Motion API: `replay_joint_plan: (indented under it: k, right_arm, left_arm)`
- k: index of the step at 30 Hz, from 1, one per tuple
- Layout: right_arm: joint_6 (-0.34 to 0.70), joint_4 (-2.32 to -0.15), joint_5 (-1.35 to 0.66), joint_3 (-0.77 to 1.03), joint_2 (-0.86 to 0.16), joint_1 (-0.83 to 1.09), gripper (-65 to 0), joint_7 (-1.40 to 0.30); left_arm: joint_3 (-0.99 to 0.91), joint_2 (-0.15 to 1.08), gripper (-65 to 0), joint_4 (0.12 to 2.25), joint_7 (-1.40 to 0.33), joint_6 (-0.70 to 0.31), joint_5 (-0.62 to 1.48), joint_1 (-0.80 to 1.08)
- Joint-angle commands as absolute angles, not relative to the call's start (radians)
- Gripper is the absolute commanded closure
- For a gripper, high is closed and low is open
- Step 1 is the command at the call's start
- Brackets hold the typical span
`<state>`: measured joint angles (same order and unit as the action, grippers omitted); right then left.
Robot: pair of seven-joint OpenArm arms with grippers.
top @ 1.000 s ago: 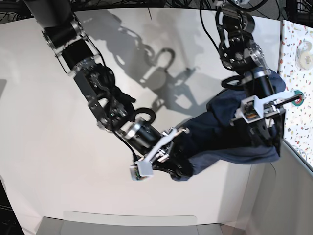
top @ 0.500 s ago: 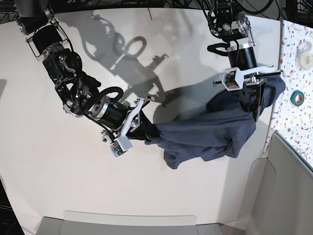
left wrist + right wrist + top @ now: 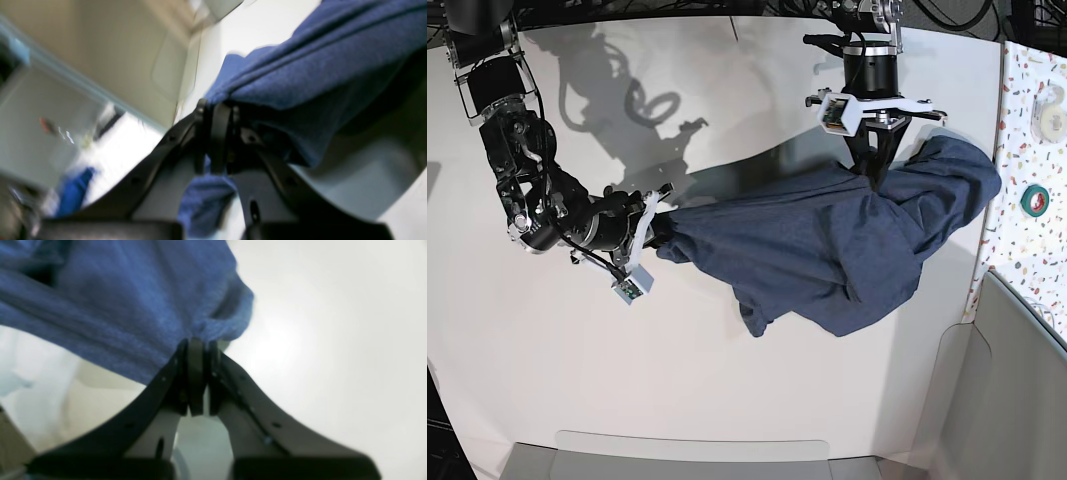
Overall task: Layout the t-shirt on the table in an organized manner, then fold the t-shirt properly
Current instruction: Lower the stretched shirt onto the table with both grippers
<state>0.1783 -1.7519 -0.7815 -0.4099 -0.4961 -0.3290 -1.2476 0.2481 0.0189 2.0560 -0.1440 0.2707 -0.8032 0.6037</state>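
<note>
T-shirt [image 3: 797,250] stretched wider than before; left pincer [image 3: 874,180] and right pincer [image 3: 659,238] clenched on its upper edge.

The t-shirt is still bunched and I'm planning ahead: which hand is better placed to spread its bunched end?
Probably the left hand: it grips the t-shirt beside the bunched part, while the right hand pinches the far corner.
</note>
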Motion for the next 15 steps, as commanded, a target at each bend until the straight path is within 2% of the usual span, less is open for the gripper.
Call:
replay_joint_plan:
  k: [1,6,11,15]
  right_arm:
    - [0.168,-1.764,-0.716,-0.395,-0.524,-0.351,0.0,-1.264]
    - [0.168,-1.762,-0.579,-0.387,-0.529,-0.349,0.0,-1.259]
    - [0.168,-1.761,-0.3,-0.386,-0.51,-0.358,0.0,-1.25]
    - [0.168,-1.758,-0.008,-0.387,-0.464,-0.355,0.0,-1.17]
  left_arm:
    - [0.298,0.061,0.0,2.058,-0.153,0.305,-0.842,0.611]
    - [0.579,0.202,0.0,2.006,-0.228,0.305,-0.958,0.613]
    - [0.794,0.245,0.0,1.995,-0.321,0.302,-0.975,0.608]
    - [0.874,0.242,0.0,1.994,-0.329,0.148,-0.966,0.605]
